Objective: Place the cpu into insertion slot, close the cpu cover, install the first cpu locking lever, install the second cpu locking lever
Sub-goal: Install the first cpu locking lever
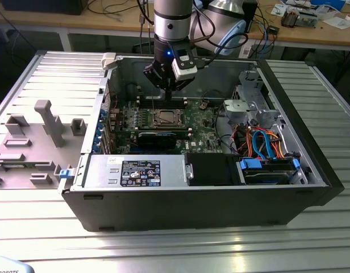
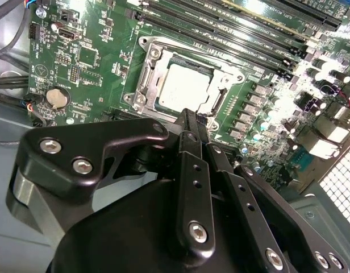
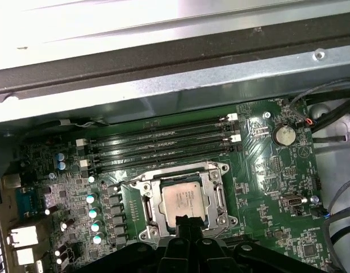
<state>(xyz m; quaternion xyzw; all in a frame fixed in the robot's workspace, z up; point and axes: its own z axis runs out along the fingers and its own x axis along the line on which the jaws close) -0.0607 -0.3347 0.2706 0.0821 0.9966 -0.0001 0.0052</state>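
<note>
Exterior view, case: you have the open computer case [image 1: 192, 205] lying on the slatted tabletop [image 1: 163, 250], with the motherboard [image 1: 202, 122] facing up.
Exterior view, cpu: the cpu [image 1: 166, 118] lies flat in its socket near the middle of the board, metal top up and edges in line with the case walls.
Exterior view, gripper: your gripper [image 1: 169, 92] hangs over the board just behind the socket, pointing down.
Second wrist view, cpu: the cpu [image 2: 183, 85] sits inside the cpu cover [image 2: 145, 74], whose frame lies flat around it.
Second wrist view, jaws: the gripper [image 2: 190, 115] has its jaws drawn together with nothing between them, the tips just short of the socket's edge.
Second wrist view, coin cell: the coin cell [image 2: 57, 98] sits well apart from the socket.
First wrist view, cpu: the cpu [image 3: 183, 202] looks nearly square, so you get no clear long axis. One edge runs parallel to the memory slots [image 3: 163, 149].
First wrist view, cover: the cpu cover [image 3: 145, 207] frames all four sides.
First wrist view, gripper: the gripper [image 3: 183, 223] overlaps the cpu's near edge.
</note>
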